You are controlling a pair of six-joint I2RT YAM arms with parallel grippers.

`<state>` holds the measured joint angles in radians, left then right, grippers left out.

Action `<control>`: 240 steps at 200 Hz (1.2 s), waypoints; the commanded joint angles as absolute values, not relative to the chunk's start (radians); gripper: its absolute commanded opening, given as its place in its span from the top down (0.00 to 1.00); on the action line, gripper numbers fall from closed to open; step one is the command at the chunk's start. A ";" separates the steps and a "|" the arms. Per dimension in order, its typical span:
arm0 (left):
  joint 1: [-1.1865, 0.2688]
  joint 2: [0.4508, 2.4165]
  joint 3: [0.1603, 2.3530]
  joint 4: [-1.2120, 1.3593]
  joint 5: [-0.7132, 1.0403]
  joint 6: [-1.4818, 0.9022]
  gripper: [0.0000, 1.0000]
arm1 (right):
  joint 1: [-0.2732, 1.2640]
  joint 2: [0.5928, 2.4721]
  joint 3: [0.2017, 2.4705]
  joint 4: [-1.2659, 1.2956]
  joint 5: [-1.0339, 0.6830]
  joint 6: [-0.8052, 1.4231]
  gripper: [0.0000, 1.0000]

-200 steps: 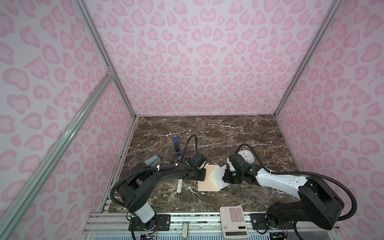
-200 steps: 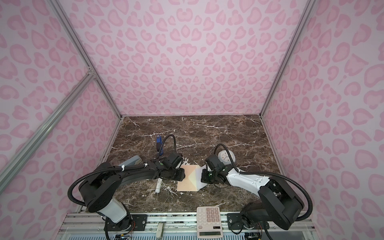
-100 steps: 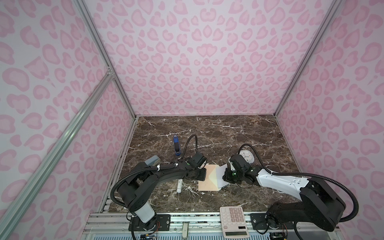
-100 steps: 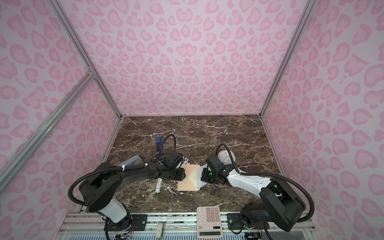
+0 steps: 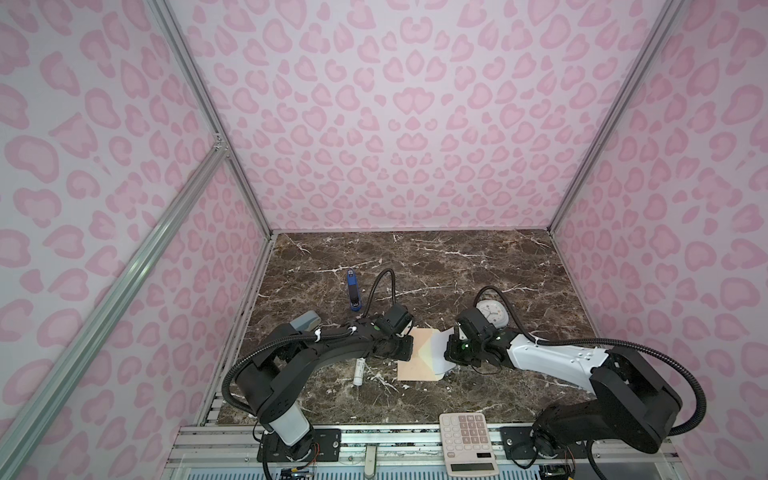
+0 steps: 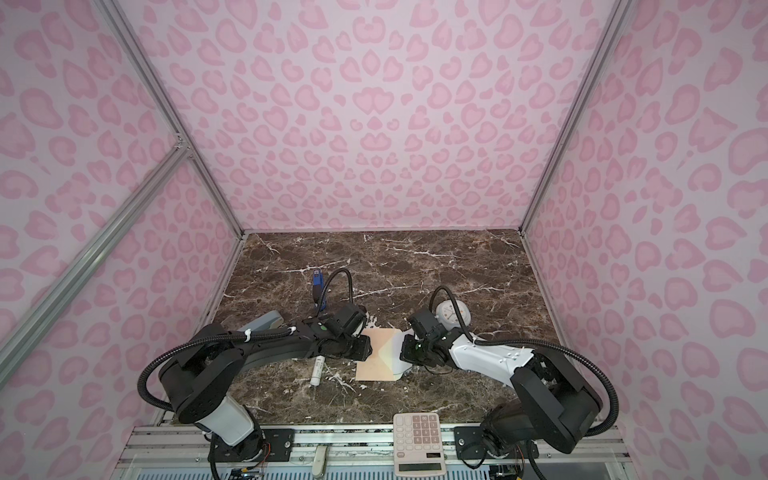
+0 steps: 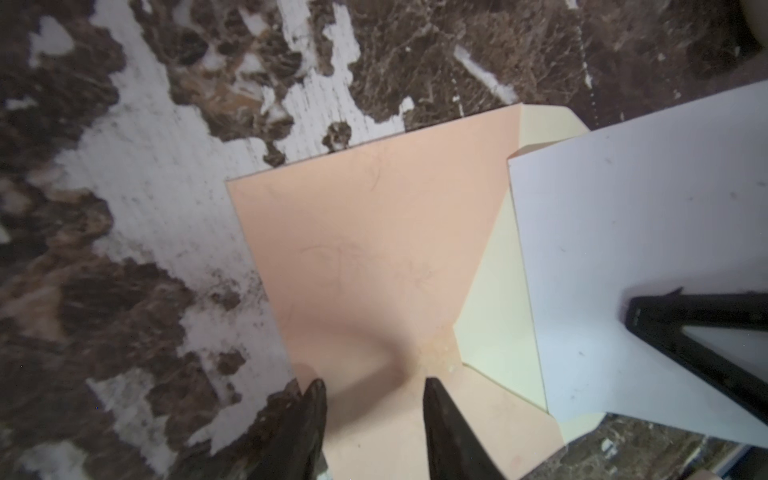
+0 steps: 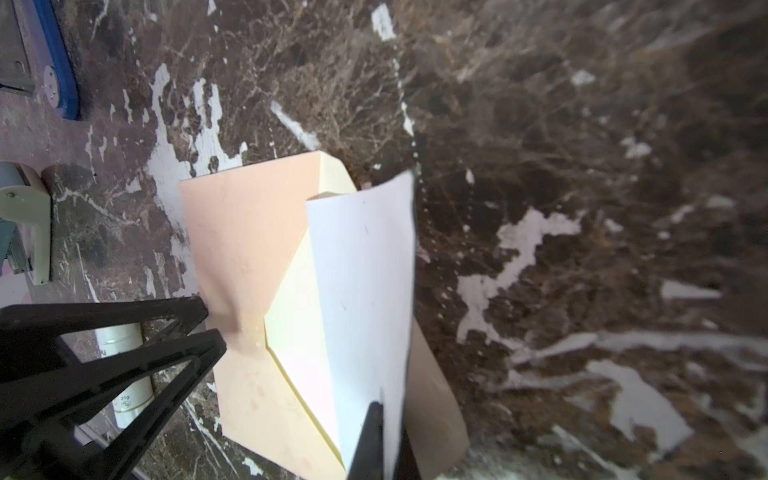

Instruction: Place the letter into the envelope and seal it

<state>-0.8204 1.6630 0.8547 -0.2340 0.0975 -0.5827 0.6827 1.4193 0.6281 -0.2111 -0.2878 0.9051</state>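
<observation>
Brown marble tabletop (image 5: 457,266) carries everything. Toward its front the peach envelope (image 7: 374,249) lies flat, its cream flap thrown open toward the right arm. The white letter (image 8: 361,270) leans over that flap, its leading edge at the envelope's open mouth. The right gripper (image 8: 382,415) is clamped on the letter's outer edge. The left gripper (image 7: 374,386), prongs parted, bears down near the envelope's opposite edge, grasping nothing.
</observation>
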 commanded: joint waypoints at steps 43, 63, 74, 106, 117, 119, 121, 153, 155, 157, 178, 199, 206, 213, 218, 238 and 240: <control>-0.822 1.680 0.842 -0.308 0.085 -0.577 0.58 | 0.688 1.433 0.639 -0.233 -0.270 0.897 1.00; -0.822 1.678 0.842 -0.311 0.081 -0.578 0.58 | 0.686 1.400 0.641 -0.278 -0.232 0.893 1.00; -0.822 1.677 0.842 -0.311 0.078 -0.580 0.58 | 0.683 1.379 0.638 -0.299 -0.209 0.897 1.00; -0.823 1.677 0.847 -0.311 0.087 -0.580 0.58 | 0.682 1.379 0.630 -0.297 -0.193 0.920 1.00; -0.823 1.680 0.850 -0.312 0.090 -0.578 0.58 | 0.684 1.396 0.628 -0.284 -0.204 0.929 1.00; -0.823 1.680 0.851 -0.312 0.090 -0.578 0.58 | 0.684 1.399 0.628 -0.281 -0.205 0.931 1.00; -0.823 1.680 0.852 -0.312 0.089 -0.578 0.58 | 0.684 1.402 0.628 -0.280 -0.206 0.934 1.00; -0.824 1.680 0.851 -0.313 0.093 -0.577 0.58 | 0.687 1.416 0.634 -0.265 -0.206 0.950 1.00; -0.824 1.680 0.851 -0.313 0.092 -0.577 0.58 | 0.687 1.416 0.636 -0.267 -0.206 0.950 1.00; -0.824 1.680 0.851 -0.313 0.092 -0.576 0.58 | 0.687 1.417 0.637 -0.268 -0.207 0.948 1.00; -0.824 1.680 0.851 -0.313 0.094 -0.574 0.58 | 0.687 1.431 0.654 -0.276 -0.210 0.939 1.00; -0.825 1.675 0.850 -0.315 0.092 -0.572 0.58 | 0.689 1.445 0.667 -0.276 -0.216 0.937 1.00; -0.825 1.674 0.851 -0.315 0.091 -0.572 0.58 | 0.689 1.449 0.671 -0.277 -0.215 0.936 1.00; -0.825 1.672 0.852 -0.317 0.089 -0.572 0.58 | 0.690 1.455 0.673 -0.278 -0.216 0.936 1.00; -0.825 1.671 0.853 -0.317 0.088 -0.572 0.58 | 0.689 1.457 0.673 -0.278 -0.216 0.934 1.00; -0.824 1.666 0.851 -0.319 0.087 -0.571 0.58 | 0.690 1.469 0.675 -0.274 -0.220 0.934 1.00; -0.825 1.667 0.851 -0.320 0.087 -0.571 0.58 | 0.689 1.469 0.675 -0.274 -0.221 0.934 1.00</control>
<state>-0.8249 1.6619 0.8589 -0.2314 0.0971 -0.5758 0.6884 1.4567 0.6716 -0.2760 -0.2180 0.9344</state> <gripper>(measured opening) 0.422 0.048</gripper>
